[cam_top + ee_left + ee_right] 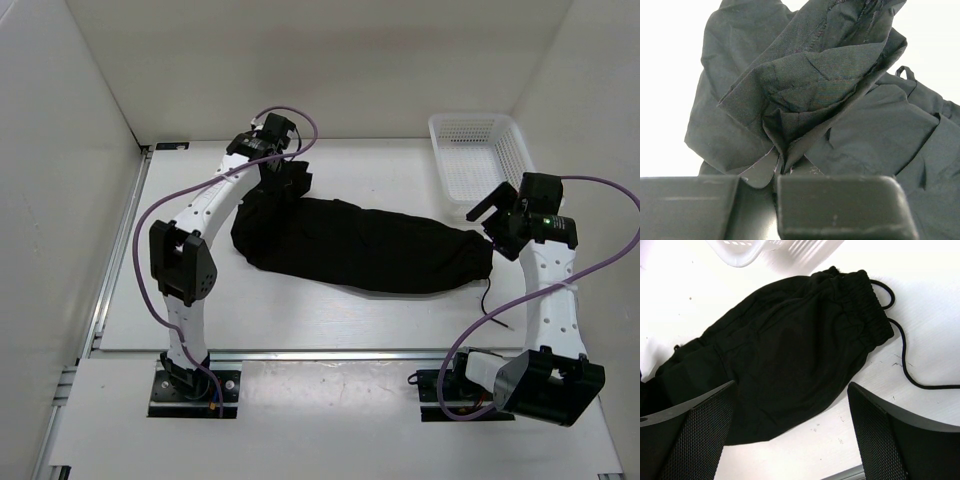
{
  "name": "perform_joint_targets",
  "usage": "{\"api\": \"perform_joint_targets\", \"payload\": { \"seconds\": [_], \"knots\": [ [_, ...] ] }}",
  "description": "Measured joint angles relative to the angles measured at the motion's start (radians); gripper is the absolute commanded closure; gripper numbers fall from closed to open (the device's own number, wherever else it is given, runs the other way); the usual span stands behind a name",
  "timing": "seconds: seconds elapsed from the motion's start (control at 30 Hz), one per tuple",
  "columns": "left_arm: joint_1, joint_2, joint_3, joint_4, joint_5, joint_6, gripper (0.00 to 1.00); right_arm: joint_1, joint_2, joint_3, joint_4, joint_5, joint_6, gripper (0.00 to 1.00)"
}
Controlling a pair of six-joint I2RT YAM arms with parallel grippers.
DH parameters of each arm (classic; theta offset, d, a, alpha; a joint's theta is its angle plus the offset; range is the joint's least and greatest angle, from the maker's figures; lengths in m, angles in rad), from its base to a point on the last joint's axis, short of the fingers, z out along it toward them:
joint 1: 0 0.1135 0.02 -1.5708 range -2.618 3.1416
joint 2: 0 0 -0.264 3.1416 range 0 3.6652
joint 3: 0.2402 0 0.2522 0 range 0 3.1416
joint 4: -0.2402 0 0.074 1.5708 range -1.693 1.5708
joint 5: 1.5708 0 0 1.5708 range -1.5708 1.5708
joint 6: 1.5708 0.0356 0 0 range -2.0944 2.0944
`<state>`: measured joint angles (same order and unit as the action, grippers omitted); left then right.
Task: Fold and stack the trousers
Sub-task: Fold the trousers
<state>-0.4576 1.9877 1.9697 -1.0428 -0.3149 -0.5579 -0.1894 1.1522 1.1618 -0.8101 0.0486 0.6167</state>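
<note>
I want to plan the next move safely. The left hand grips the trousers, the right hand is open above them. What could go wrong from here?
1. The left hand pinches only a small bunched fold of the trousers; a pull may let it slip out.
2. The drawstring lies loose beside the waistband, near the open right hand; it might catch on a finger.
3. The white basket stands close to the right hand and could be knocked.

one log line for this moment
left gripper: shut on trousers | right gripper: open, near waistband | fold: not done
</note>
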Motion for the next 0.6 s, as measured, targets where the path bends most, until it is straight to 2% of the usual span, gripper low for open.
{"api": "perform_joint_targets", "payload": {
  "seconds": [0.6],
  "knots": [
    [0.000,-0.023,-0.042,0.003,0.020,0.053,0.90,0.000,-0.030,-0.011,0.000,0.011,-0.006,0.06]
  ]
}}
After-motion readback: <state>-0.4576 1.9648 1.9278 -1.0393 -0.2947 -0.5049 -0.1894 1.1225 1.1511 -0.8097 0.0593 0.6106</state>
